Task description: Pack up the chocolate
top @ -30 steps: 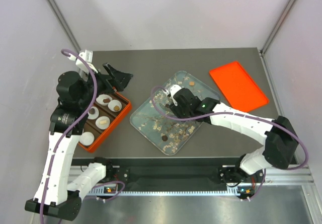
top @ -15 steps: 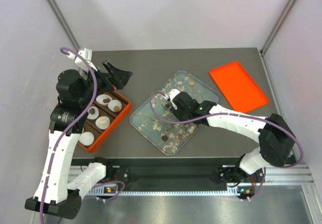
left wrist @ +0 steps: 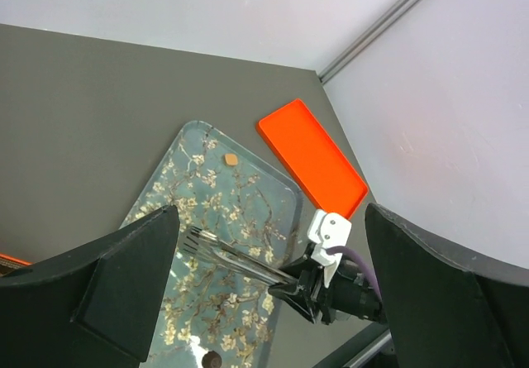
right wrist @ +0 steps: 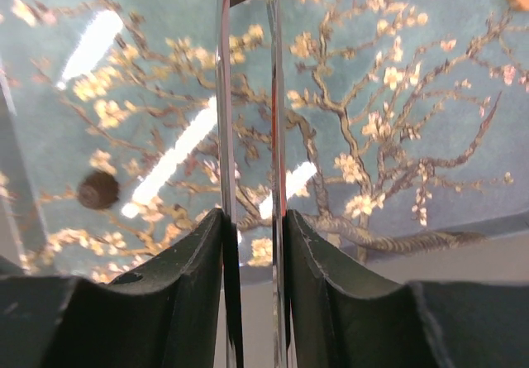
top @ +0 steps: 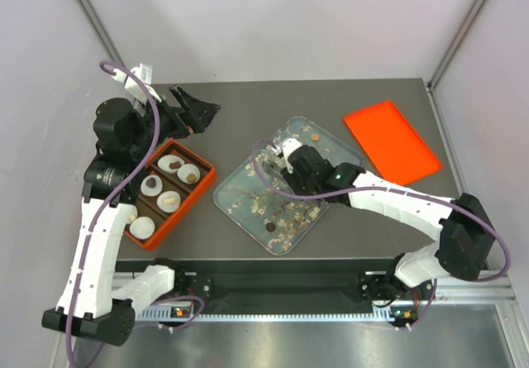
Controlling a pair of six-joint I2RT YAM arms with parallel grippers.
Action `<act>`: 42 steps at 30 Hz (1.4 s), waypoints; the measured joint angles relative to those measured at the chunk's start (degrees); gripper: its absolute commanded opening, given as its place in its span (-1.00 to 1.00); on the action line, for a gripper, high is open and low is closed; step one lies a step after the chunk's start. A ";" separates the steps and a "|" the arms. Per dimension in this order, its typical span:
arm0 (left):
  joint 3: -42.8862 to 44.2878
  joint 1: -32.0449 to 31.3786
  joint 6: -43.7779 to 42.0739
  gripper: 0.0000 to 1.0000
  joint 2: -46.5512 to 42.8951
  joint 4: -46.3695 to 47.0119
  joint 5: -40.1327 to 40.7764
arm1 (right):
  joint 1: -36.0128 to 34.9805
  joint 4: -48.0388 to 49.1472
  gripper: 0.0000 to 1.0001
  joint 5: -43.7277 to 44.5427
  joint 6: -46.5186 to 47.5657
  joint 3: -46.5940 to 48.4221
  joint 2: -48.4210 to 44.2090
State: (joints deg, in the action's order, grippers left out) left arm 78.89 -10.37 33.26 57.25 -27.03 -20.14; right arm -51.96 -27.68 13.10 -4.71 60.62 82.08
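Chocolate (right wrist: pixel 97 188) is being picked with tweezers (right wrist: pixel 245 95), which the right claw (right wrist: pixel 252 227) squeezes narrow so the fine tips can nip so small a piece; something brown sits between the blades at the view's top edge, possibly a piece. That dark piece and a caramel one (top: pixel 314 137) lie on the patterned tray (top: pixel 223 193). The left claw (top: pixel 197 110) hangs wide and empty beyond the orange box (top: pixel 201 188), where packed pieces sit in paper cups (top: pixel 142 227).
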 measured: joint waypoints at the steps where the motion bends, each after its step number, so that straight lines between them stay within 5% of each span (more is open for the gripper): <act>1: 0.48 0.02 0.07 0.97 0.46 0.02 -0.22 | 0.00 -0.17 -0.58 -0.31 -0.48 0.68 -0.20; 9: 3.37 0.02 5.33 0.96 3.08 2.78 -5.05 | -0.39 10.45 -0.59 -9.38 -7.91 5.22 1.42; 17: 5.11 0.00 14.45 0.95 3.91 12.09 -11.80 | -5.49 21.24 -0.59 -17.62 -11.45 17.46 19.04; 42: 1.88 -0.09 17.64 0.97 0.85 15.96 -13.53 | -17.44 21.75 -0.60 -33.66 -11.45 37.79 40.76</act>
State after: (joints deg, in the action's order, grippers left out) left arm 80.77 -10.46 50.89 58.11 -11.07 -33.67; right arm -69.41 -5.93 -20.56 -16.16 98.41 122.85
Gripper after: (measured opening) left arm 0.982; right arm 0.325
